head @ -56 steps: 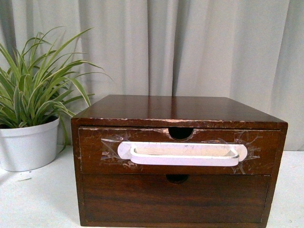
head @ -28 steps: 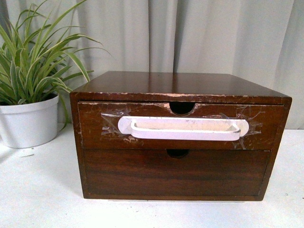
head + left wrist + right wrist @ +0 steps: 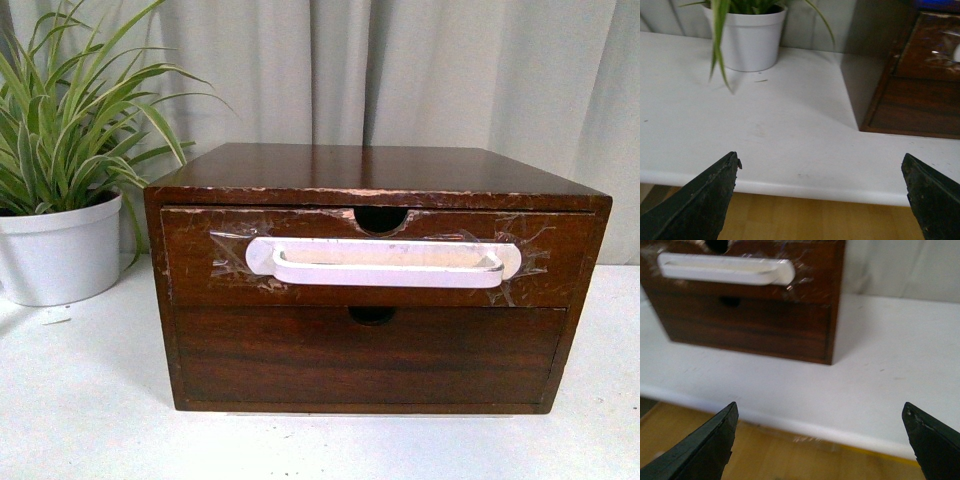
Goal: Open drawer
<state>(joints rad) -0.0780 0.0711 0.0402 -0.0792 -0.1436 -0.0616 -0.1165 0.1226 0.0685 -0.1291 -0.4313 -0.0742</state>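
The drawer [image 3: 200,270] is the upper one of a dark brown wooden box, shut flush. It bears a long white handle [image 3: 385,262] taped on with clear tape, under a half-round notch [image 3: 381,218]. The handle also shows in the right wrist view [image 3: 725,268]. Neither gripper shows in the front view. My left gripper [image 3: 821,167] is open and empty, off the table's front edge, left of the box. My right gripper [image 3: 820,415] is open and empty, off the front edge, before the box's right corner.
Below the drawer is a plain drawer front [image 3: 300,355] without a handle. A white pot with a green plant [image 3: 60,250] stands left of the box on the white table [image 3: 90,420]. It also shows in the left wrist view [image 3: 747,40]. A grey curtain hangs behind.
The front view has shifted: the box now sits higher in the frame with more table showing before it. The drawer stays shut.
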